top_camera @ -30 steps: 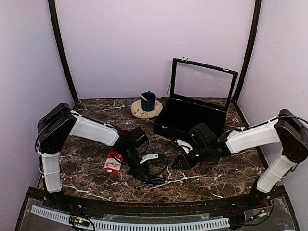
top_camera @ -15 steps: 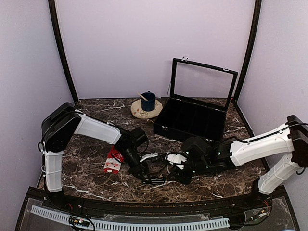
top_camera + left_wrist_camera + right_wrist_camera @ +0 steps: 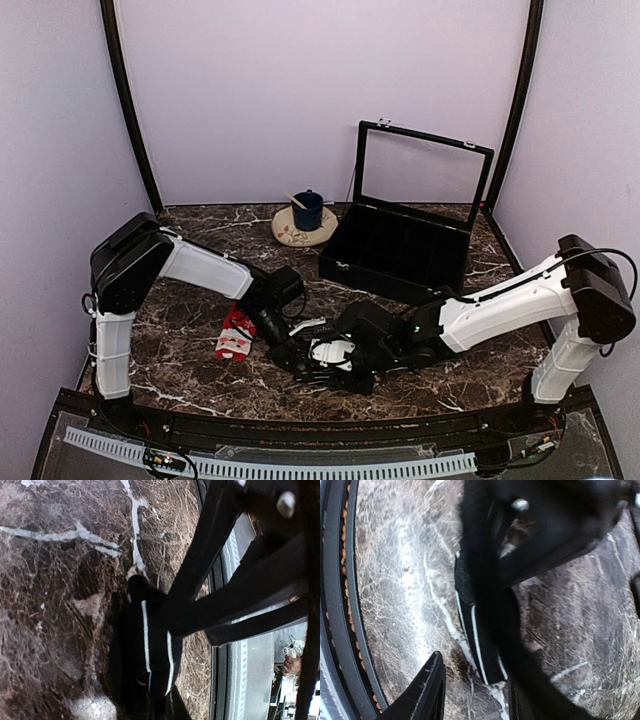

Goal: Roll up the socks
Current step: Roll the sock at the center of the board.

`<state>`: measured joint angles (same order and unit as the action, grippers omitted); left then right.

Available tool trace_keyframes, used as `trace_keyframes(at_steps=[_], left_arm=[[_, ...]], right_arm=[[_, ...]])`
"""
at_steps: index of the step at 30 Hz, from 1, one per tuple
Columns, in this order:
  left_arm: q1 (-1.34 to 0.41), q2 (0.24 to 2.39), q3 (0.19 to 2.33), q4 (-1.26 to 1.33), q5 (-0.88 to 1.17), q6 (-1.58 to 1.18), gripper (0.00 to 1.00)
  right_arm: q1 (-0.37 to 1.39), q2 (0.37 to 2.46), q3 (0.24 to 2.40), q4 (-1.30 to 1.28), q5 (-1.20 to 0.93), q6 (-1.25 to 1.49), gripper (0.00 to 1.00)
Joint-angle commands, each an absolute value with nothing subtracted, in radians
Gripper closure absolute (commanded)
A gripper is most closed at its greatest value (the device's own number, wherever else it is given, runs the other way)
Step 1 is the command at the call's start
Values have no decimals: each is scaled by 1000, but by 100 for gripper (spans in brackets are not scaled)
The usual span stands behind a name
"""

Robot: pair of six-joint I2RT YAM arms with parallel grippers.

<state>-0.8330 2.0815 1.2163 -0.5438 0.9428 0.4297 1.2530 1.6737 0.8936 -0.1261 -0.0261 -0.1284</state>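
Left gripper is closed tight on the black fabric sock with thin white stripes. It holds the sock down on the dark marble worktop, just inside the near edge and about mid-width. I read this as an anchor hold, so the fabric can't slide while the other arm works it.

Right gripper is low over the same sock from the right, jaws apart and holding nothing. The sock's free end appears to sit between its fingers, probably lined up to pinch and start the roll.

Red fabric sock with white snowflakes and a Santa face lies loose near the near-left corner, with neither gripper on it. Neither sock is rolled, so the task looks early.

Risk: the grippers are nearly touching, and the right must close on fabric only. Open black glass-lidded case and blue mug sit along the far edge, side by side.
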Motion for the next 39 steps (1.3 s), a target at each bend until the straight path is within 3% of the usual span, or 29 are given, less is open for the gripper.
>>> trace_keyframes(at_steps=[1, 22, 39], left_arm=[[-830, 2121, 1206, -624, 876, 443, 100], [-820, 2139, 1224, -648, 915, 454, 99], [-818, 2143, 1227, -654, 930, 449, 96]], right_arm=[[1274, 1708, 937, -118, 0, -191, 60], [1274, 1812, 976, -82, 7, -303, 62], [1262, 1896, 997, -143, -74, -266, 89]])
